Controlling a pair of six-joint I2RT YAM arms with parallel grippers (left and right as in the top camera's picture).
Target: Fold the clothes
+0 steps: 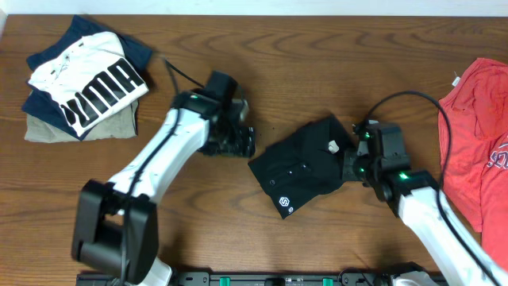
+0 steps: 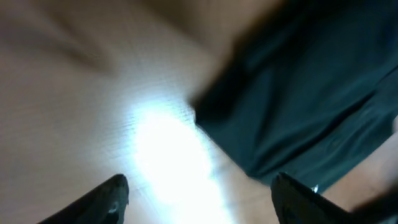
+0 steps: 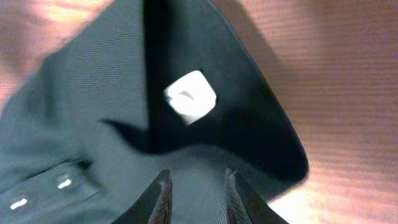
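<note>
The black garment (image 1: pixel 305 163) lies folded into a small rough square at the table's middle, with its white hexagon logo (image 1: pixel 283 201) at the near corner and a white tag (image 1: pixel 333 146) near the top. My right gripper (image 1: pixel 353 163) is at its right edge. In the right wrist view the fingers (image 3: pixel 196 174) are close together with black fabric (image 3: pixel 81 106) between them, just below the tag (image 3: pixel 189 96). My left gripper (image 1: pixel 242 143) is just left of the garment. Its fingers (image 2: pixel 200 180) are wide open over bare wood, with the garment's edge (image 2: pixel 298 93) ahead to the right.
A stack of folded clothes topped by a white PUMA shirt (image 1: pixel 87 79) sits at the back left. A red T-shirt (image 1: pixel 480 135) lies loose at the right edge. Cables run from both arms across the wooden table (image 1: pixel 198 230).
</note>
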